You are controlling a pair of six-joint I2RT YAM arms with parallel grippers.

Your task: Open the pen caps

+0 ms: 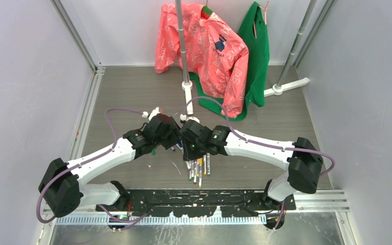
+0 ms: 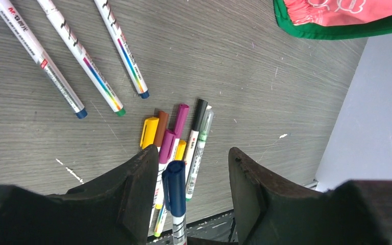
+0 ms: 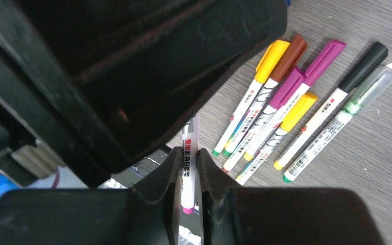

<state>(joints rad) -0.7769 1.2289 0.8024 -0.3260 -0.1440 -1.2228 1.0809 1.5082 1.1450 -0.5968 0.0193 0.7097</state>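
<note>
Right gripper [image 3: 189,155] clamps white-barrelled slim marker pen [image 3: 188,191], lifted over grey wooden table [image 2: 235,66]. Left gripper [image 2: 193,149], fingers [image 2: 138,184] spread either side of dark blue plastic cap [image 2: 174,188], not squeezing. Cap looks on. Seven other capped pens [image 2: 176,143] lie bunched, near middle. Most work left.

We see the left tool [image 1: 169,137] and right tool [image 1: 190,148] close together over the counter [image 1: 132,97], pens [image 1: 199,171] lying just nearer.

Left end effector [image 2: 193,153] wide, right [image 3: 189,153] tight.
</note>
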